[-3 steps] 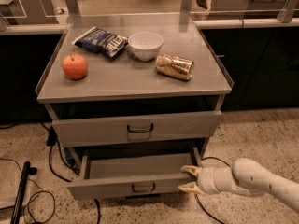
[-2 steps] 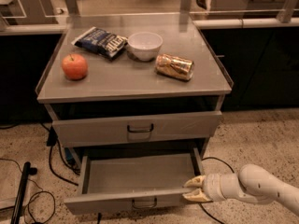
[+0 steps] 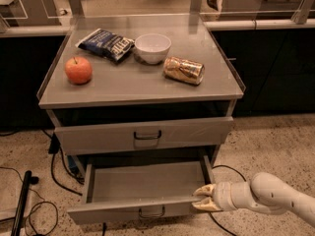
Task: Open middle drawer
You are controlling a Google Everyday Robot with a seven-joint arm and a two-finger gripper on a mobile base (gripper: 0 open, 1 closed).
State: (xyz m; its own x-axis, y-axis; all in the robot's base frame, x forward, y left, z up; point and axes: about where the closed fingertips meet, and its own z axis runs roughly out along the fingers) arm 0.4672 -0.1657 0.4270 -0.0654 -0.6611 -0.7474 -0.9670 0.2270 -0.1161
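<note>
Cables (image 3: 56,173) lie on the floor at the cabinet's left foot. On the worktop (image 3: 138,85) sit an apple (image 3: 78,70), a dark chip bag (image 3: 106,43), a white bowl (image 3: 152,47) and a gold can (image 3: 183,71) on its side. None of them is in the way of the job. Below, the taller top drawer (image 3: 98,136) is closed.

The middle drawer (image 3: 142,183) under it stands well out of the cabinet. Its bare floor shows, and its bar handle (image 3: 151,213) is untouched in the centre of the front panel.

The hand (image 3: 203,198) is at the right end of that panel. It appears to pinch the panel's edge, with one of the tan fingers (image 3: 204,190) above and one below.

The opening looks nearly complete. Because the hold is off-centre, any remaining pull should run straight out along the slides. A pull that drifts to the right could skew the drawer and bind it. It should also be slow and stop before the end of the runners. After that the fingers should let go cleanly, without nudging the panel back.

The pale arm (image 3: 268,198) comes in low from the right, near floor level. Its wrist is tilted well downward and points left at the drawer corner.
</note>
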